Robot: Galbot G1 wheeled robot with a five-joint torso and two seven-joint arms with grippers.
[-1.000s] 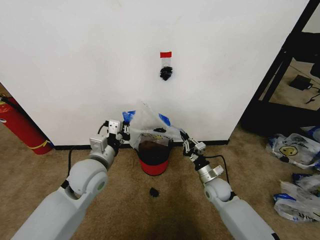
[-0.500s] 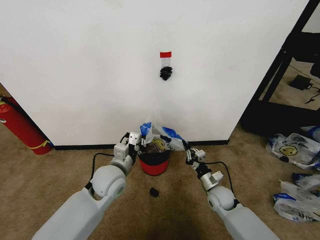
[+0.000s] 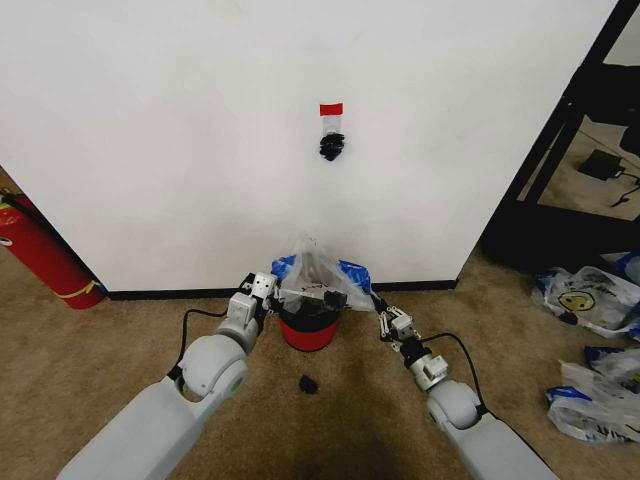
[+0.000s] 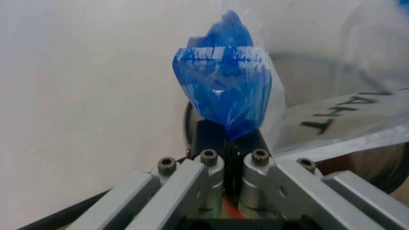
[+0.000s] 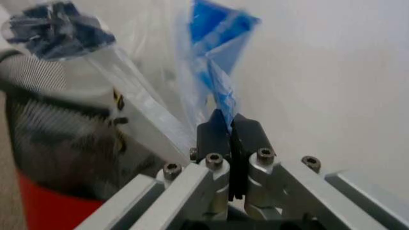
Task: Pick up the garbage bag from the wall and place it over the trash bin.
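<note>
Two arms reach forward to the white wall (image 3: 200, 130), which carries a small red tape strip (image 3: 331, 108) and a black hook (image 3: 332, 147) above the work. At the foot of the wall, on the brown carpet (image 3: 100, 350), stands the trash bin (image 3: 308, 325) — red body, black mesh upper part. The garbage bag (image 3: 315, 270) lies over the bin's mouth, its thin film rising to a peak above the rim, so its long axis is about upright; the blue handles stick out to each side. Through the film a dark mass shows inside the bin, but I cannot tell what it is. The left hand (image 3: 266, 292) is just beside the bin on the left, its fingers (image 4: 211, 139) pressed together on one blue handle. The right hand (image 3: 383, 316) — on the other side — pinches the other blue handle between closed fingers (image 5: 214, 134).
</note>
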